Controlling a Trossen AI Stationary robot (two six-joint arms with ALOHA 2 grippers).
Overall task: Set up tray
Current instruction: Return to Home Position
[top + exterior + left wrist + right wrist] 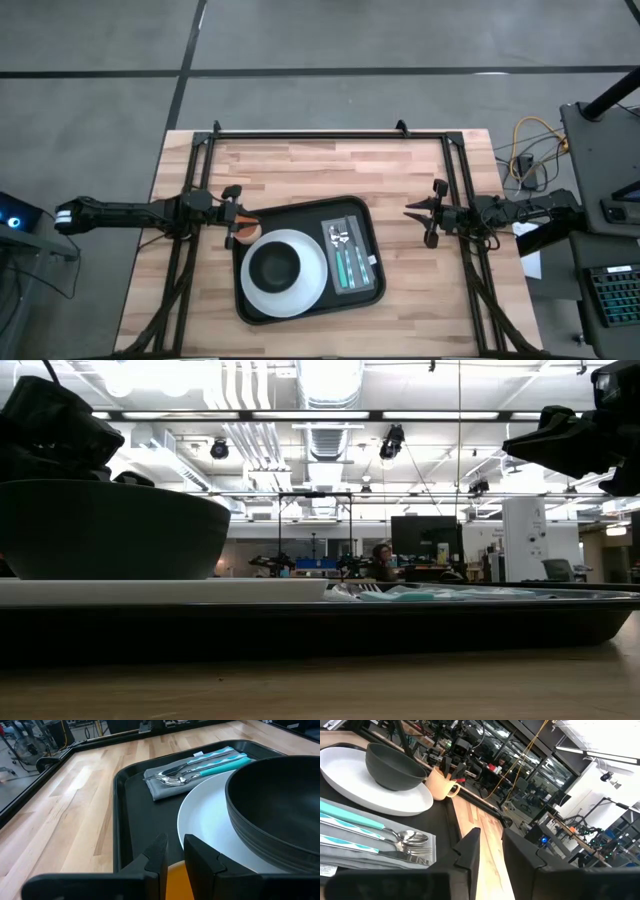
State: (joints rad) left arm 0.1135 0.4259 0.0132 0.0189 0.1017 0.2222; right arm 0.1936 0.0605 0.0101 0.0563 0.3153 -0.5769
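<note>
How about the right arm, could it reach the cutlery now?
Probably yes: the right gripper hovers just right of the tray; the cutlery lies along that side, with nothing between.

Large black raised-rim tray (pixel 285 215), rounded corners, flat and slightly skewed on the wooden table (pixel 300 165).

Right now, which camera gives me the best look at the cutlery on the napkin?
The left wrist view: the cutlery lies nearly whole on the napkin, unblocked. The right wrist view shows the heads and part of the handles close up, cropped. The high view shows it small; the low view, just a sliver above the tray rim.
</note>
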